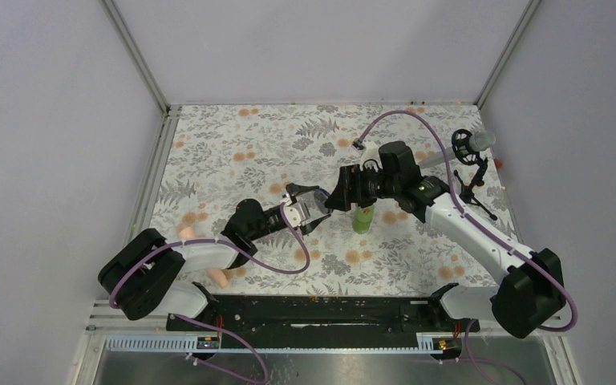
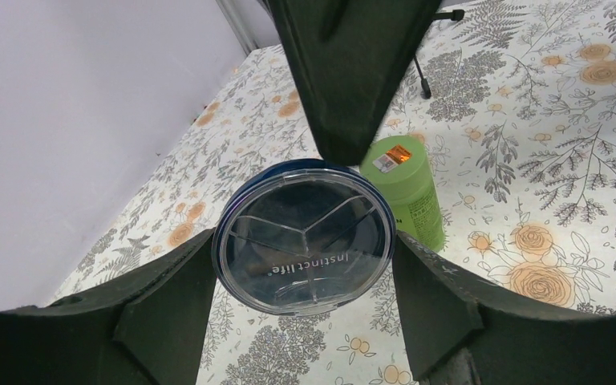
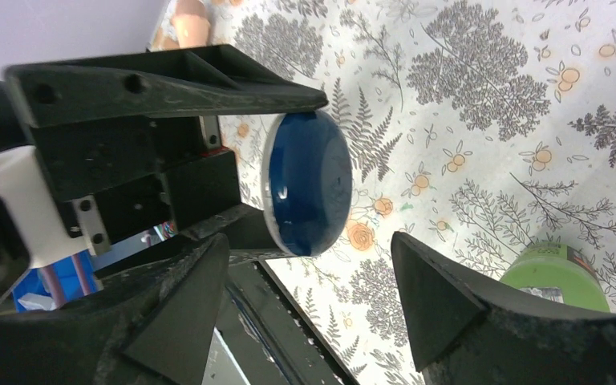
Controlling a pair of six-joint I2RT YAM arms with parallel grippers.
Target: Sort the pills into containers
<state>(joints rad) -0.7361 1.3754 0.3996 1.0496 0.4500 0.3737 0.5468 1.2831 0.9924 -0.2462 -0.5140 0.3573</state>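
The dark-blue jar (image 2: 303,237) held above a flower-printed desk (image 1: 233,152)
The left tool (image 1: 311,207) clamps the jar over mid-desk; the right tool (image 3: 311,241) is beside it, jaws spread wide, empty. The green bottle (image 1: 362,218) stands upright just right of the jar. Plain white walls (image 1: 313,48) on three sides.

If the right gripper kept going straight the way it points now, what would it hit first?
Most likely the blue jar, held on edge in the left gripper, straight ahead of the open right gripper. How far off it is, the pictures don't settle.
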